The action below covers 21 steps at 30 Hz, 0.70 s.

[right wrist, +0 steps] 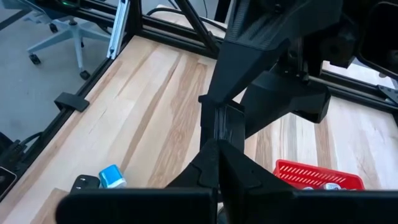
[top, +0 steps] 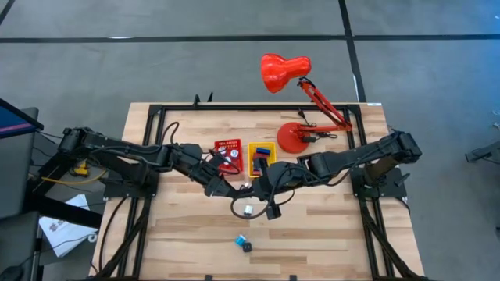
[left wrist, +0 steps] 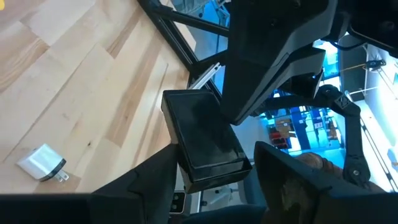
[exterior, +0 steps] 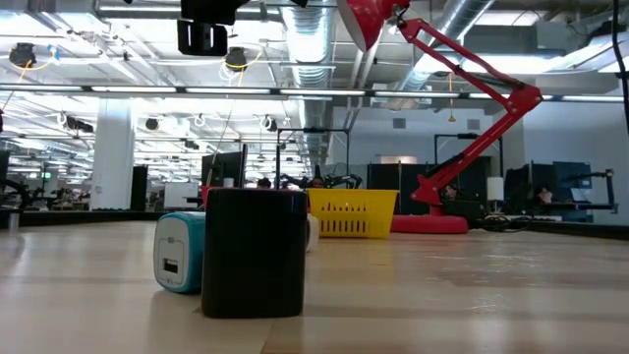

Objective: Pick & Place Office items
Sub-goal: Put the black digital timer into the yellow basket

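Mid-table handover: the right gripper [right wrist: 217, 149] is pinched tight on a flat black item [left wrist: 202, 134] while the left gripper [left wrist: 214, 171] has its fingers apart around it. Some items sit in the red bin [top: 227, 147] and yellow bin [top: 255, 160]; the white plug [top: 248, 209], light-blue piece [top: 241, 240] and black cube [top: 248, 247] remain loose on the table [top: 328, 234].

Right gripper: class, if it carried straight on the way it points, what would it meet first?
The black flat piece at the right gripper tips, perhaps touching them; the left gripper sits just behind.
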Motion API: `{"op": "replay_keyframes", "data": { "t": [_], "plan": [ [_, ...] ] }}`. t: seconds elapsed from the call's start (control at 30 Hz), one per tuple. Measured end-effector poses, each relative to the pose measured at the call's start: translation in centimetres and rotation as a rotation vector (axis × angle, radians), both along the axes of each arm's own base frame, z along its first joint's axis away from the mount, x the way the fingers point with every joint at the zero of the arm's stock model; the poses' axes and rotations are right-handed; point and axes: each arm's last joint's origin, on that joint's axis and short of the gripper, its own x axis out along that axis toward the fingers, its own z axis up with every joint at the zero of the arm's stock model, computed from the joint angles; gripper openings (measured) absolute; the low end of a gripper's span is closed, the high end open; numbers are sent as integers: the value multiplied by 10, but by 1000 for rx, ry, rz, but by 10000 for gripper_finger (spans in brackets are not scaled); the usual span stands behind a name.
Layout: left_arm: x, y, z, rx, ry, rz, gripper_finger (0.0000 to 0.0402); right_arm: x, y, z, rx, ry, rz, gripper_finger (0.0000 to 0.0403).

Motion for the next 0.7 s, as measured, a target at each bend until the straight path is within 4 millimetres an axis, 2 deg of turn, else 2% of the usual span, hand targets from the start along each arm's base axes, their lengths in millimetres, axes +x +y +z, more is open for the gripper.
{"op": "replay_keyframes", "data": {
  "t": [0.7],
  "plan": [
    [0, 0, 0, -9, 0, -1, 247, 1, -5, 0, -18, -4, -4, 0]
  ]
}}
